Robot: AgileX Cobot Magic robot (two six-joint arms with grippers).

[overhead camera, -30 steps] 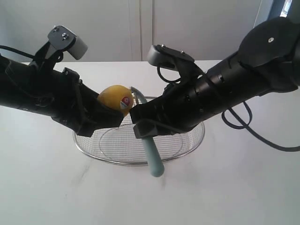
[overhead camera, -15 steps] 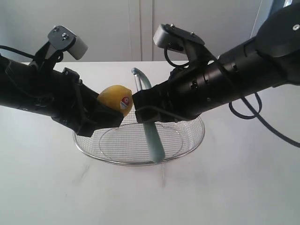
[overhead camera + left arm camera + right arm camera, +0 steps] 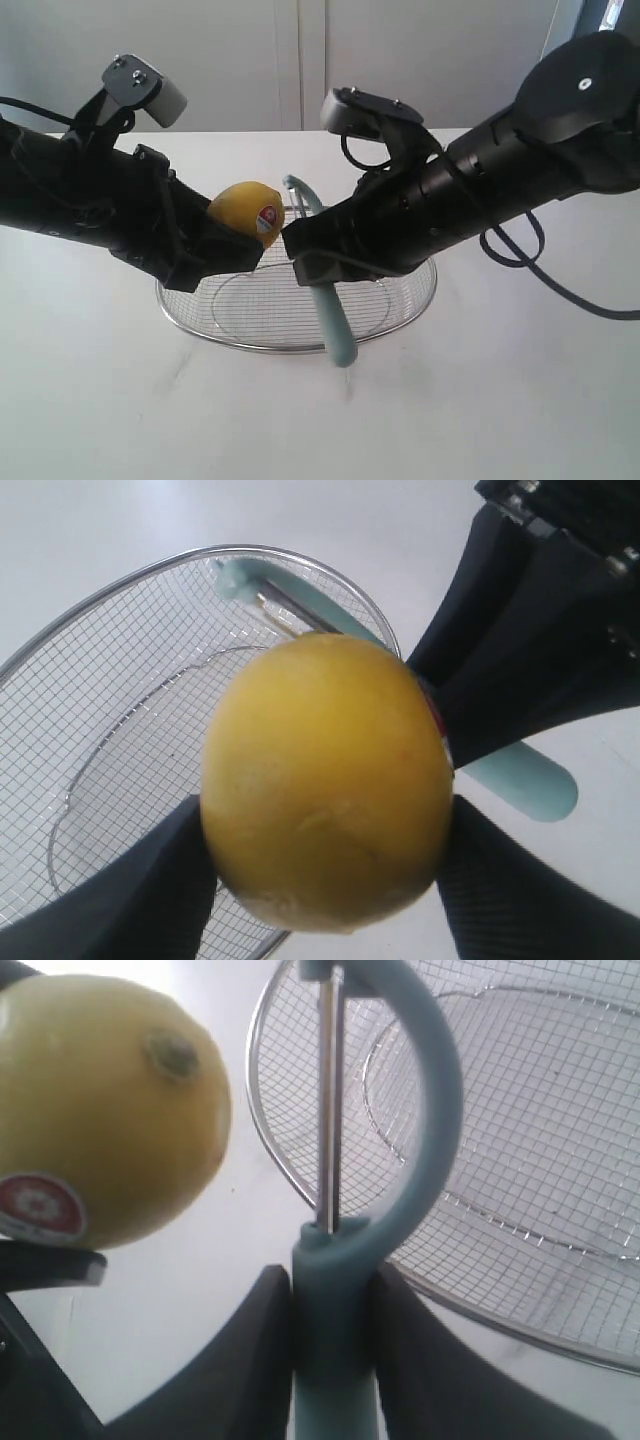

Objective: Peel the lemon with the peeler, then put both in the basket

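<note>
Lemon: round, yellow, finely dimpled skin unbroken where it shows, a red-and-white sticker on the side facing the peeler and a small dark stem scar; clamped in the left jaws, off the surface, over the left rim of the basket. Peeler: pale teal handle, curved hook head with a thin metal blade; right jaws closed on the upper handle, head up just beside the lemon, handle end hanging past the basket's front rim.
</note>
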